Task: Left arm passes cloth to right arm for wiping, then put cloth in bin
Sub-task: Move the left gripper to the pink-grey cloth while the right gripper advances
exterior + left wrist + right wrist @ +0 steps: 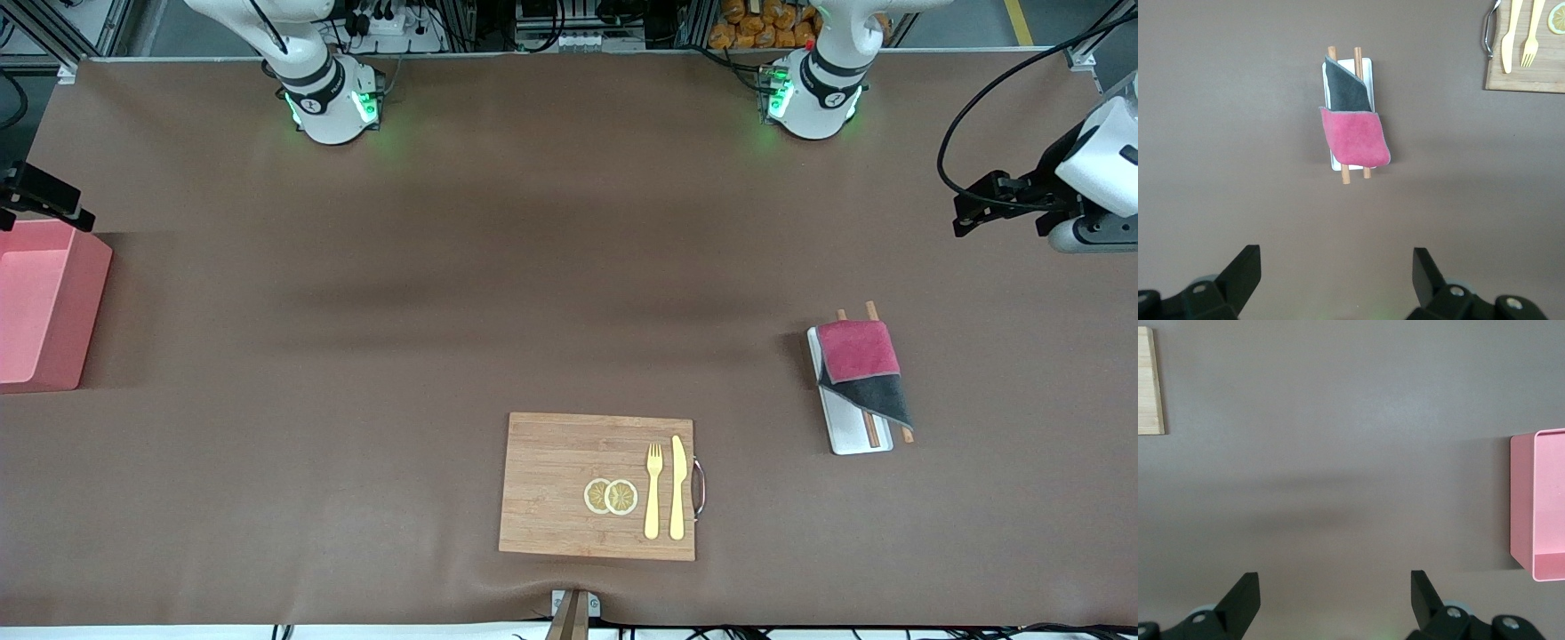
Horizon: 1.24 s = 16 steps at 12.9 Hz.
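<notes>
Nearest the front camera, a wooden board is seen close to the table's near edge, about midway along it, carrying two lemon slices, a fork and a knife. A wide stretch of bare brown table lies open between the board and the arms' bases.

A little farther from the camera, toward the left arm's end of the table, the cloth is draped over a white tray and a pair of chopsticks; its pink part lies farther from the camera and its dark grey part nearer. Bare table surrounds the tray on every side.

At the right arm's end, the bin stands at the table's edge.

The left gripper is held in the air over the left arm's end of the table, its fingers spread wide with nothing between them; the cloth lies on the table well apart from it. The right gripper is held over the right arm's end, above bare table beside the bin, its fingers likewise spread wide and holding nothing.
</notes>
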{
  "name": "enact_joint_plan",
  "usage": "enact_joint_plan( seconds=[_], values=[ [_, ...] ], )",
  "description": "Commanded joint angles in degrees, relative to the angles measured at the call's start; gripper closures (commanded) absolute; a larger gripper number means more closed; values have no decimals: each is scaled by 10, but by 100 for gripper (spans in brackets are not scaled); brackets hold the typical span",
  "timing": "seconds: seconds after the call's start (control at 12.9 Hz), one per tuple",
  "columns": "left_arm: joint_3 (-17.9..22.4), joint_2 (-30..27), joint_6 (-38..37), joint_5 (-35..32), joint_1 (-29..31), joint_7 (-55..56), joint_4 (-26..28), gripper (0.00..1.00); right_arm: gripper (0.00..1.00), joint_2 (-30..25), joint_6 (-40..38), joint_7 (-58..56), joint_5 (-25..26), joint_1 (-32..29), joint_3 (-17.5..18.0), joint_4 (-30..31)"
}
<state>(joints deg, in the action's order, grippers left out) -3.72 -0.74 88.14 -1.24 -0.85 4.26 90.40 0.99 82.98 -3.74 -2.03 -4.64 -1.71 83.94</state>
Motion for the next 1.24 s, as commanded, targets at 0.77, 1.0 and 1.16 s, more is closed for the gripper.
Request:
enact_joint_plan(
  seconds=[0.77, 1.0, 1.16],
  values=[
    [15, 87, 145, -9, 32, 12, 48, 0, 0, 0, 2, -4, -4, -1, 2, 4],
    [15, 97, 236, -4, 38, 15, 122, 0, 0, 2, 1, -5, -5, -1, 2, 4],
    [13, 122, 237, -4, 37, 26, 126, 0, 0, 3, -1, -7, -5, -1, 2, 4]
  ],
)
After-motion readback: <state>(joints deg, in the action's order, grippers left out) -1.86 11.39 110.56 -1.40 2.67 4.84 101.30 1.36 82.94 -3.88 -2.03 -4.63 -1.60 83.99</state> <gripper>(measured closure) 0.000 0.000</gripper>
